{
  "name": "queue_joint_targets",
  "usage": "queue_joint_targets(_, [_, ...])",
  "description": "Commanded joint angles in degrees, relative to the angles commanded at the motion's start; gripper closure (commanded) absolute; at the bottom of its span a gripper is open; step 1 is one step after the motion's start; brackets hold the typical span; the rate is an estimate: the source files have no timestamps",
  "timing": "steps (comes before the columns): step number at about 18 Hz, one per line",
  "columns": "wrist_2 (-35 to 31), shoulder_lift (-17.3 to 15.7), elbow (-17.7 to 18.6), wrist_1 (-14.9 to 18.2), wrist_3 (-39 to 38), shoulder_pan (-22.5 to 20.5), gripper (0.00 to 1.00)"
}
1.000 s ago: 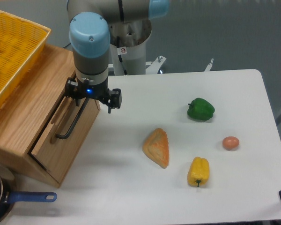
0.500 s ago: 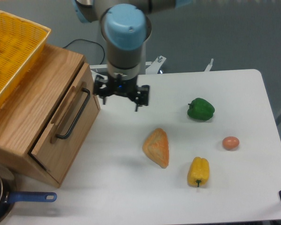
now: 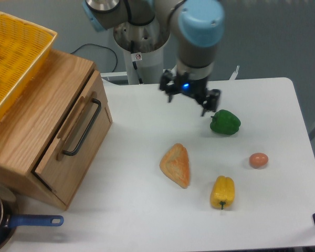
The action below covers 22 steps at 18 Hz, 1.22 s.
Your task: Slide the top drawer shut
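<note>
1. The wide light-oak wooden top drawer [image 3: 73, 142] sits at the left side of the scene. Its front carries a raised wooden strip [image 3: 69, 127] and a long black metal bar handle [image 3: 83, 128].
2. The drawer front looks almost level with the light-oak wooden cabinet body [image 3: 31, 113] around it; only a thin dark line shows along its upper edge.
3. A yellow plastic mesh basket [image 3: 18, 58] rests on top of the cabinet, at the far left.
4. A dark pan with a blue handle [image 3: 34, 221] lies at the near left corner, just beside the cabinet.
5. The black two-finger gripper [image 3: 191, 100] is well apart from the drawer, over the far middle of the white table [image 3: 147, 220]. Its fingers are spread and nothing is between them.
6. A green bell pepper [image 3: 225, 122] lies just beside the gripper, to its right.
7. A tan triangular bread piece [image 3: 176, 165] lies near the middle of the table.
8. A yellow bell pepper [image 3: 222, 192] lies nearer to the camera, and a brown egg [image 3: 258, 160] lies to the right.
</note>
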State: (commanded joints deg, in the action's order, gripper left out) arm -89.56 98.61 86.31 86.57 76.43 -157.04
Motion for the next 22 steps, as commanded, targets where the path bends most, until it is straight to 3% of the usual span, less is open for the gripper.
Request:
queue_joint_targets(4, [0.0, -0.09, 0.26, -0.35, 9.07, -4.93, 0.0])
queue_joint_targets(10, [-3.5, -0.79, 0.79, -0.26, 19.53, -8.28, 0.0])
queue_joint_targets(22, [-3.69, -1.49, 2.37, -0.35, 18.93, -8.28, 0.0])
